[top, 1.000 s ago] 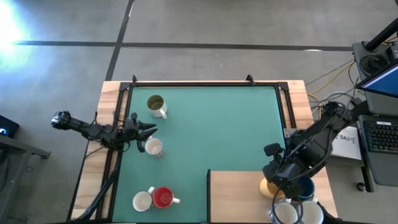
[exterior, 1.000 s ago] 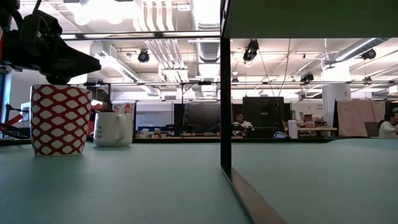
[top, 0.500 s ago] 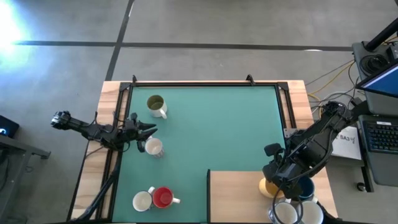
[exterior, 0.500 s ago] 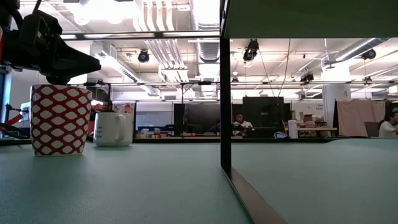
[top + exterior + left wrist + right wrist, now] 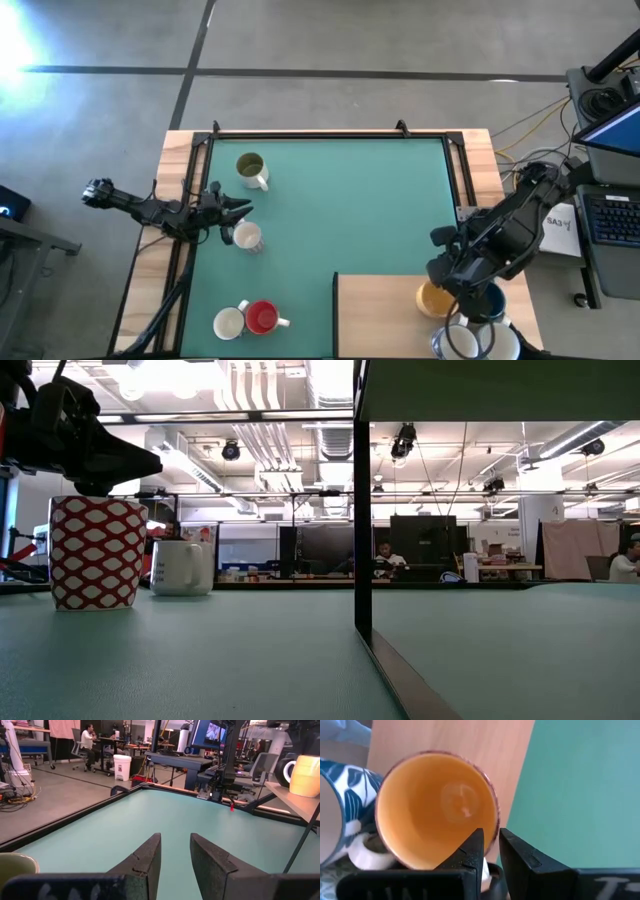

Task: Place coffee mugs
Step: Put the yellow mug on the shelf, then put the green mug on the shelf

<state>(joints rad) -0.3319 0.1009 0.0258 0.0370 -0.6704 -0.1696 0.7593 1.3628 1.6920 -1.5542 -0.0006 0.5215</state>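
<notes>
Orange mug sits on the raised wooden shelf at lower right of the high view, mouth up, showing pale yellow there. The right gripper is directly over it; in the right wrist view one dark finger is inside the rim and the other outside, with only a narrow gap between them, so the wall is pinched or very nearly so (I cannot tell whether the grip is firm or slackening). A rim pinch suits a mug whose handle is hidden from above. Beside it a blue leaf-patterned mug touches or nearly touches the orange one, and white mugs crowd the shelf's lower right corner, probably already placed. On the green mat, four mugs stand spaced apart: an olive-lined one at upper left, a white one below it, and a white and red pair touching at lower left. The left gripper hovers just beside the middle white mug, fingers parted and empty in its wrist view, apparently waiting. My judgement: placing is about half done.
</notes>
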